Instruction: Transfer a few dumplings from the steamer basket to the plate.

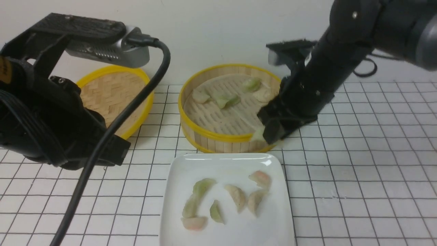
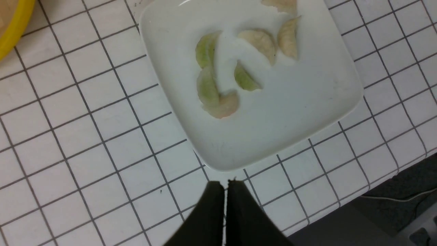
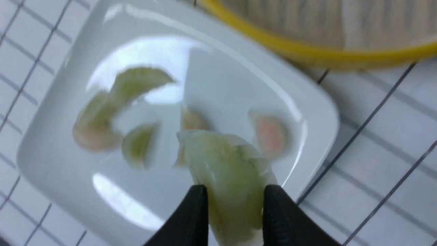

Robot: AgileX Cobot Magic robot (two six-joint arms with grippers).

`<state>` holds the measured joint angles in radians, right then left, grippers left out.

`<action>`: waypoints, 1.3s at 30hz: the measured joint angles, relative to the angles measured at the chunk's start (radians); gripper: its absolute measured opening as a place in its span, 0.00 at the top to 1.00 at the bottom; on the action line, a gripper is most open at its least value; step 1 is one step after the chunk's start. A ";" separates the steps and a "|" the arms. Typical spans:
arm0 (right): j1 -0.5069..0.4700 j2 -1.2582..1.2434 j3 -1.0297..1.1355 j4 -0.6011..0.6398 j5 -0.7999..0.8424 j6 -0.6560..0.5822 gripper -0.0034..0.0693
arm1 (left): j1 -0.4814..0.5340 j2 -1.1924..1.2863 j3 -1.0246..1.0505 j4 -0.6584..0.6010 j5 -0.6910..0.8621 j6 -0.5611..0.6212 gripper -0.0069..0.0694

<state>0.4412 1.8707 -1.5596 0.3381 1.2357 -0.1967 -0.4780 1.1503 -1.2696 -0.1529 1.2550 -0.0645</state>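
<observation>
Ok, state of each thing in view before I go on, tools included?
Left tool: shut, nothing held.
Right tool: shut on a pale green dumpling, held off the plate.
Plate: upright, seven dumplings on it.
Steamer basket: uncovered, upright, several dumplings inside.
Woven lid: off the basket, beside it.

Seven dumplings (image 1: 238, 197) on glossy white plate (image 1: 225, 235); several in round bamboo steamer basket (image 1: 222, 147).
</observation>
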 joint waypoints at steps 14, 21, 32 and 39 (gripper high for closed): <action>0.081 0.096 0.061 0.052 -0.208 0.029 0.40 | 0.000 0.000 0.000 -0.028 -0.005 0.006 0.92; 0.081 0.023 -0.050 0.025 -0.025 0.068 0.46 | 0.000 0.000 0.000 -0.041 -0.007 0.014 0.92; 0.081 -0.647 0.159 -0.151 -0.004 0.156 0.97 | 0.000 0.000 0.000 -0.042 -0.085 0.015 0.92; 0.081 -1.388 0.568 -0.338 -0.423 0.288 0.97 | 0.000 0.003 0.000 -0.043 -0.224 0.015 0.92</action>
<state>0.5227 0.4829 -0.9917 0.0000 0.8126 0.0908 -0.4780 1.1536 -1.2696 -0.1959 1.0309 -0.0496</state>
